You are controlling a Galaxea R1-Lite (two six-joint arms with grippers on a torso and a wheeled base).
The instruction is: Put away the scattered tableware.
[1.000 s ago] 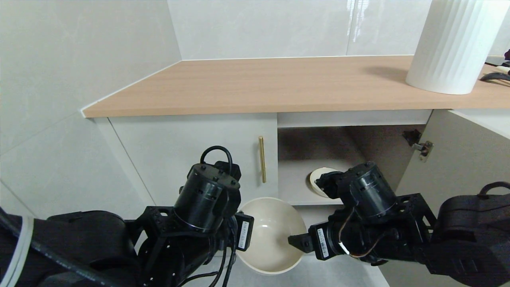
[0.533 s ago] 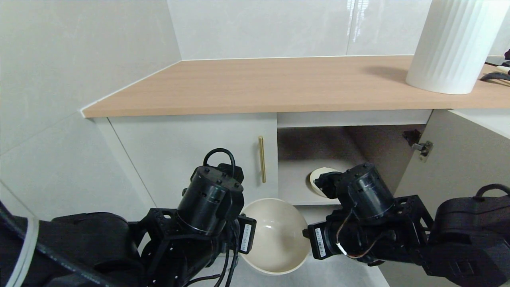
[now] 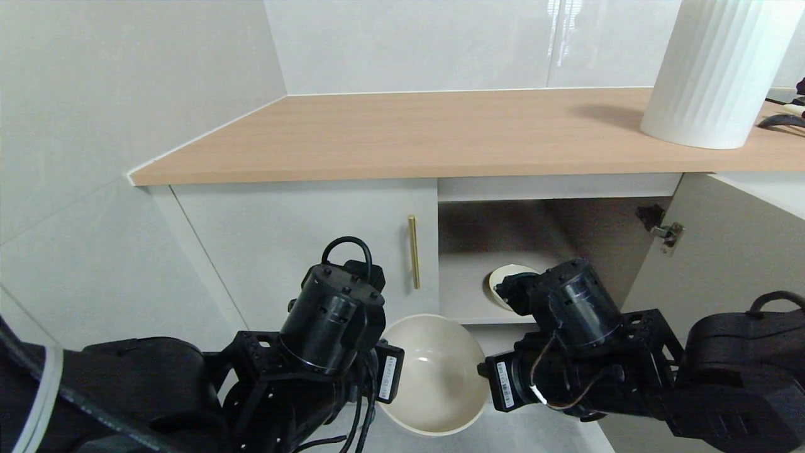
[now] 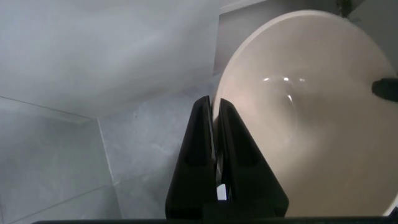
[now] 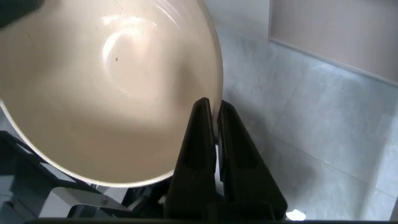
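- Head view: the cream bowl (image 3: 434, 377) hangs between both grippers, in front of the open cabinet (image 3: 497, 229), its inside facing up towards the camera.
- Left gripper (image 4: 214, 107): fingers pinch the bowl's rim on its side, one inside and one outside.
- Right gripper (image 5: 212, 111): pinches the opposite rim the same way.
- Pale dish (image 3: 503, 278) lies on the cabinet shelf, just beyond the right gripper's wrist.
- Gold handle (image 3: 412, 251) is on the closed door above the left gripper.
- White ribbed vessel (image 3: 717, 69) stands on the countertop (image 3: 402, 138), well apart from both grippers.
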